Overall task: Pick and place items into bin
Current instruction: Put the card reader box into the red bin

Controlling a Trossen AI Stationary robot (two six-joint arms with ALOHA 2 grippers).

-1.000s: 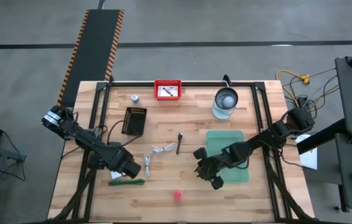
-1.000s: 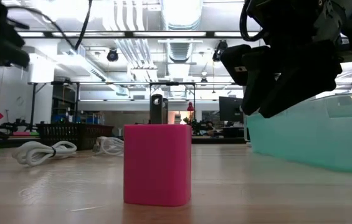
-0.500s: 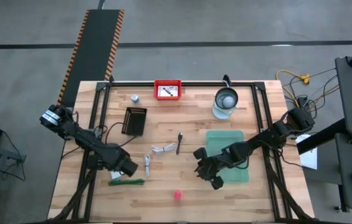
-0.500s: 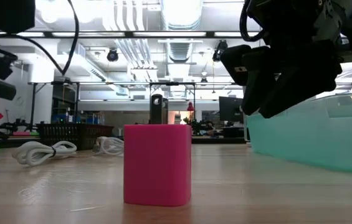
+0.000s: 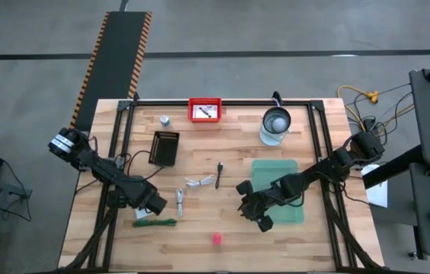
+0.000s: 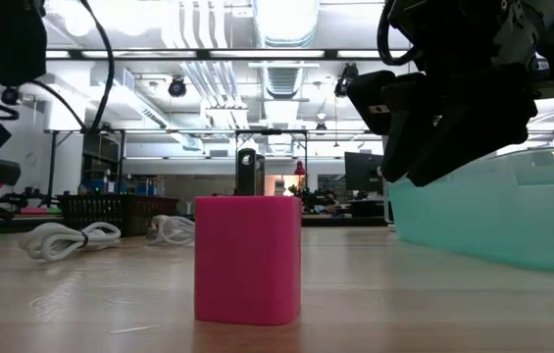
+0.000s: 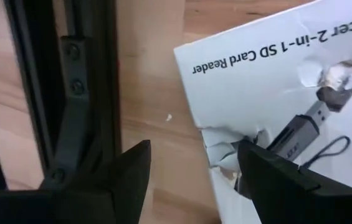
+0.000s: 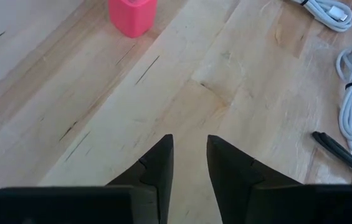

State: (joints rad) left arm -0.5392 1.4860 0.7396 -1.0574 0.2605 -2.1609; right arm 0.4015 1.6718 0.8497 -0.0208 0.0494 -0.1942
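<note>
The right gripper (image 5: 254, 215), fingers nearly together and empty, hovers nearest the small pink plastic block (image 5: 217, 238), which lies just forward-left; left gripper (image 5: 156, 202), fingers apart.

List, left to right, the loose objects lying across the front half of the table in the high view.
Green tie → white bundled cable → white coiled cable → thin black stick → teal bin.
</note>
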